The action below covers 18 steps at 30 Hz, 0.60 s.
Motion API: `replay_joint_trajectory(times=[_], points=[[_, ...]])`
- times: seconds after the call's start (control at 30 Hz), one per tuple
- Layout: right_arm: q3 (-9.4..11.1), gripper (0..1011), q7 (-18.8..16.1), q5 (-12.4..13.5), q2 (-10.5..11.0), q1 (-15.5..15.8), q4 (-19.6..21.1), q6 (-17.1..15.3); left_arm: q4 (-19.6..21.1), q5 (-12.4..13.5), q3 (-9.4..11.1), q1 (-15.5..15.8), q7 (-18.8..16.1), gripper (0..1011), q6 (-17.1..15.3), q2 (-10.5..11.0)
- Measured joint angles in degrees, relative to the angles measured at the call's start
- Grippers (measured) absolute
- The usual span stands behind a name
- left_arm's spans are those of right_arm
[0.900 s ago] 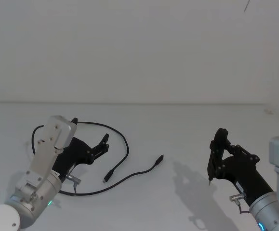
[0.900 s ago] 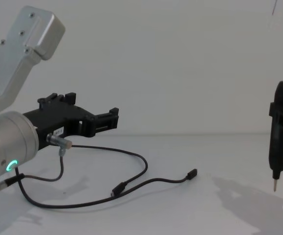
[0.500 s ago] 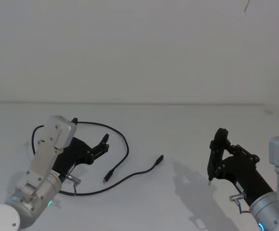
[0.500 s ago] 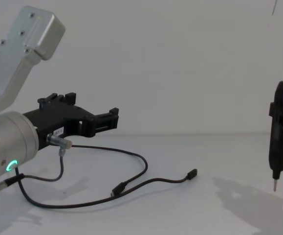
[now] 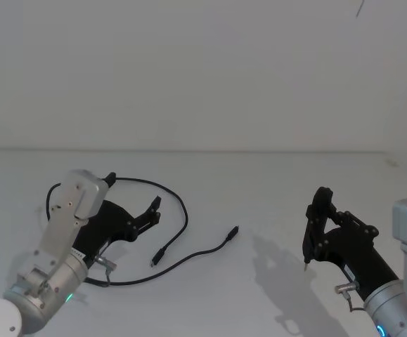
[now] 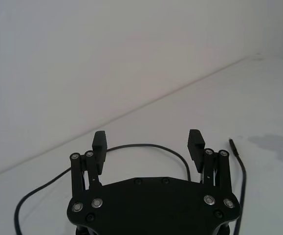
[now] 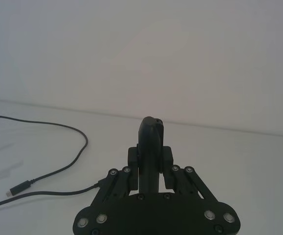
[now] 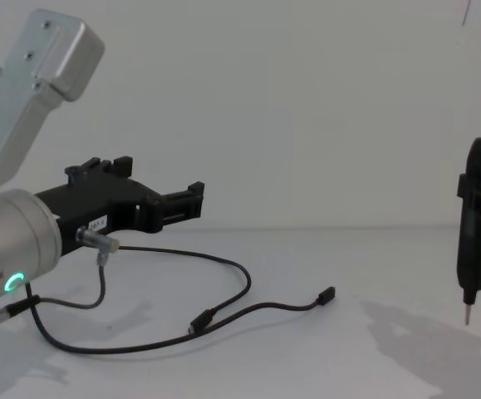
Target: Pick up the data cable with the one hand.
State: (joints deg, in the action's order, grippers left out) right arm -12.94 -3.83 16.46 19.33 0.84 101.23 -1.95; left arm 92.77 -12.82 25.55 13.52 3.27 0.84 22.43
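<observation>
In the head view, the white table meets a plain pale wall along a straight line. The data cable lies on the left part of the table in a loose loop, with its two small plugs near each other towards the middle. The left gripper reaches into this loop. The far side of the loop seems to pass behind the arm, but it is hidden there. The right gripper hangs on the right side, well apart from the cable.

In the left wrist view, the left gripper has its two short fingers spread wide, with nothing between them. The cable curves on the table beyond them.

In the right wrist view, the right gripper has its fingers closed on a black, pen-like tool. The cable lies farther off.

In the chest view, the left gripper is held above the table, and the cable rests flat below it, not touched. The black tool in the right gripper points straight down.
</observation>
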Motion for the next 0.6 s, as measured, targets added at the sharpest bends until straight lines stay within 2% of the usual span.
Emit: replay_joint_trajectory(times=[0.43, 0.6], points=[[0.0, 279, 0.0, 0.0, 0.0, 0.0, 0.0, 0.0, -0.18, -3.63, 0.03, -0.4, 8.28, 1001, 0.89, 2.61], [0.0, 279, 0.0, 0.0, 0.0, 0.0, 0.0, 0.0, -0.5, -5.21, 0.58, -0.36, 12.81, 1001, 0.76, 3.92]])
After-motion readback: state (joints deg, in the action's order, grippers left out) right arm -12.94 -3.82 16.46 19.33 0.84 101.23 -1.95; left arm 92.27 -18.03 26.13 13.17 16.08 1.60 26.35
